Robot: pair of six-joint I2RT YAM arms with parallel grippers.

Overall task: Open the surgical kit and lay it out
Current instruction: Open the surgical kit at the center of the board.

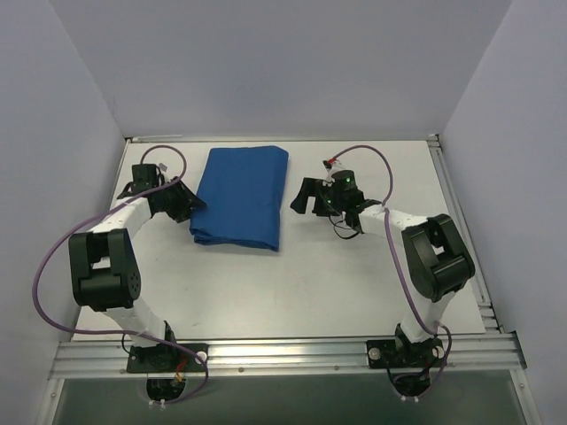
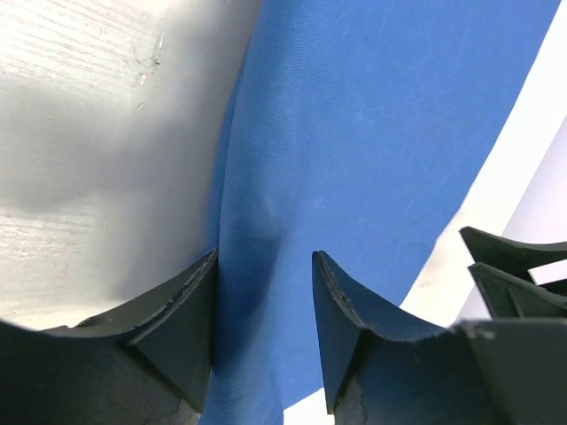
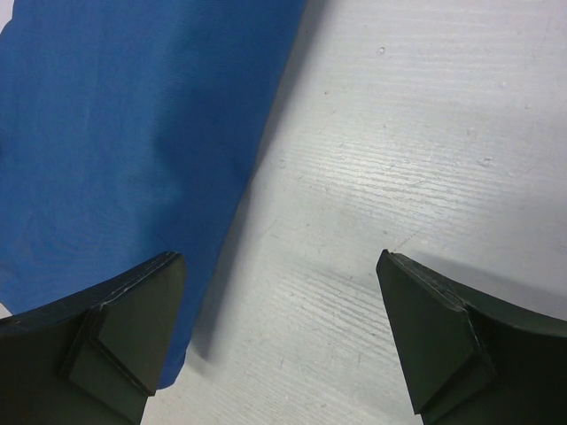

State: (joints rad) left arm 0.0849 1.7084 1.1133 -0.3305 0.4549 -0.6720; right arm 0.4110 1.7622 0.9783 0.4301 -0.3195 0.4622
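The surgical kit (image 1: 241,197) lies as a folded royal-blue cloth bundle on the white table, at the back centre. My left gripper (image 1: 197,205) sits at the bundle's left edge. In the left wrist view its jaws stand apart (image 2: 265,257), with a raised fold of the blue cloth (image 2: 354,133) running between them, close to the left finger (image 2: 190,310). My right gripper (image 1: 299,197) hovers just off the bundle's right edge. In the right wrist view it is wide open (image 3: 280,257) over bare table, and the blue cloth (image 3: 115,142) lies under its left finger (image 3: 133,328).
White walls close in the table on the left, back and right. A metal rail (image 1: 283,352) runs along the near edge by the arm bases, and another (image 1: 461,221) along the right side. Purple cables (image 1: 40,266) loop off both arms.
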